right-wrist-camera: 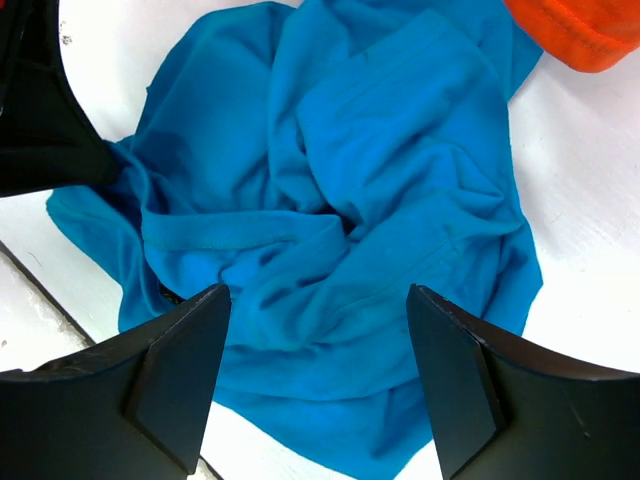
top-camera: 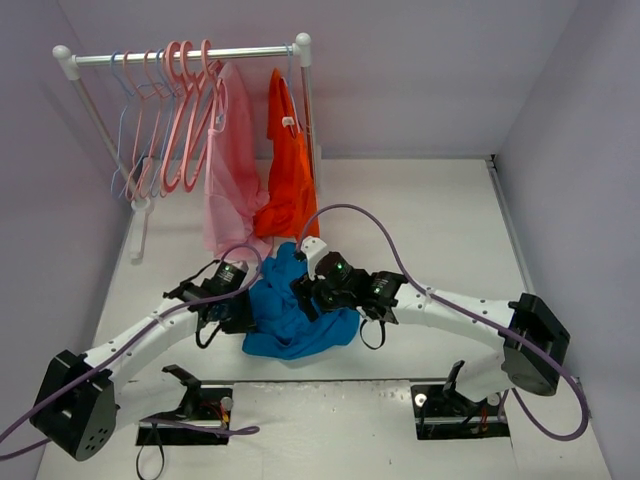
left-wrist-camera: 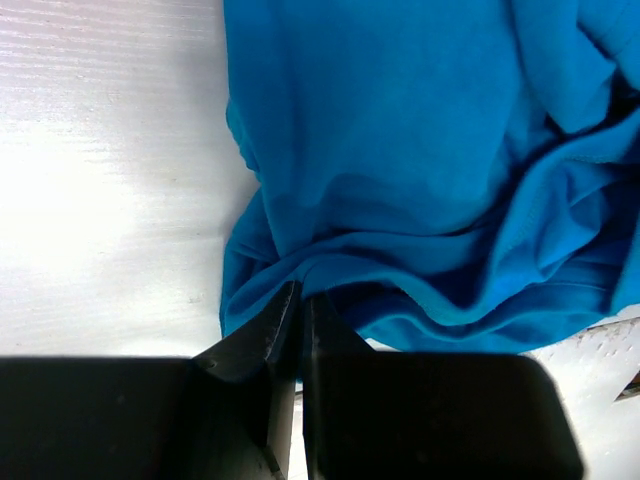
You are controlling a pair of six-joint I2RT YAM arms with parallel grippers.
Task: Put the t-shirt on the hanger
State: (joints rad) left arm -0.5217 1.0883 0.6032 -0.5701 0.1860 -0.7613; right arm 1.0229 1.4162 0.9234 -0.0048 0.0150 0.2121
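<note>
The bright blue t-shirt (top-camera: 297,312) lies crumpled on the white table between my two arms. My left gripper (top-camera: 243,312) is at its left edge. In the left wrist view the gripper (left-wrist-camera: 300,297) is shut on a fold of the t-shirt's (left-wrist-camera: 400,150) edge. My right gripper (top-camera: 306,290) hovers over the t-shirt's middle. In the right wrist view it (right-wrist-camera: 315,300) is open and empty, with the t-shirt (right-wrist-camera: 340,190) spread below. The pale blue hanger (top-camera: 121,130) hangs at the left end of the rack, far from both grippers.
A white clothes rack (top-camera: 180,54) stands at the back left with several pink hangers (top-camera: 185,110). A pale pink garment (top-camera: 232,180) and an orange garment (top-camera: 288,170) hang on it, the orange hem (right-wrist-camera: 585,30) close to the t-shirt. Purple cables loop over the arms.
</note>
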